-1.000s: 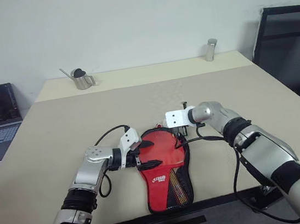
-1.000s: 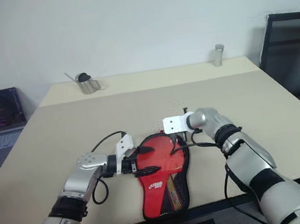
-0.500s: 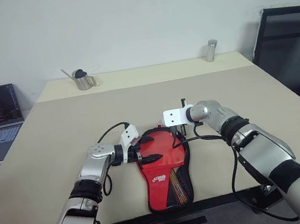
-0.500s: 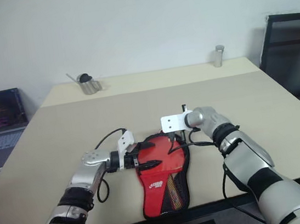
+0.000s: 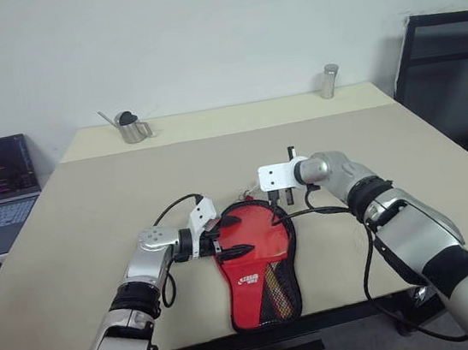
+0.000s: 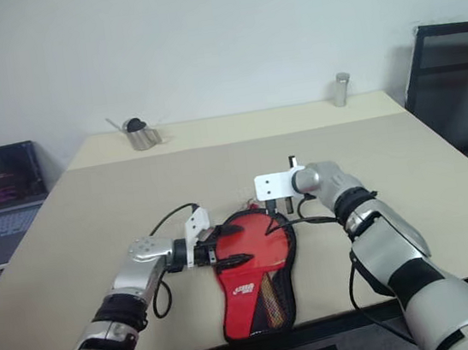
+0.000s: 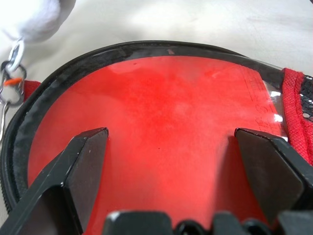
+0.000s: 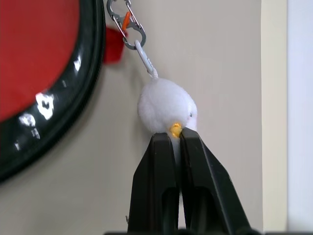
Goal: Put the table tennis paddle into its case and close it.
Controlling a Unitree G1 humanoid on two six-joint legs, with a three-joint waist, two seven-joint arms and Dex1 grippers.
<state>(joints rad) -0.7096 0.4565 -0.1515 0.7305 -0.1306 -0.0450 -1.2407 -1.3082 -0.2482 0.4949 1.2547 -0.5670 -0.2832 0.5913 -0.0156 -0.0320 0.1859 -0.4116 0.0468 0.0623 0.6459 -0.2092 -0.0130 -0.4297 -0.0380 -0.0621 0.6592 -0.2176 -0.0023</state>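
Paddle (image 7: 161, 132) lying in the case (image 5: 258, 262), flap unzipped. Left gripper (image 5: 229, 236) spread wide over it; right gripper (image 8: 176, 142) pinching ball charm (image 8: 166, 105) beside the case's rounded end. Risks dragging the case instead of zipping.

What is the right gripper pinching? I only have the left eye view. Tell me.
Observer: The right gripper is shut on the white ball charm, which hangs by a metal clip from the case.
Operator: Now report the left gripper.
Observer: The left gripper is open, its fingers spread over the paddle, whose red face lies inside the case's black rim.
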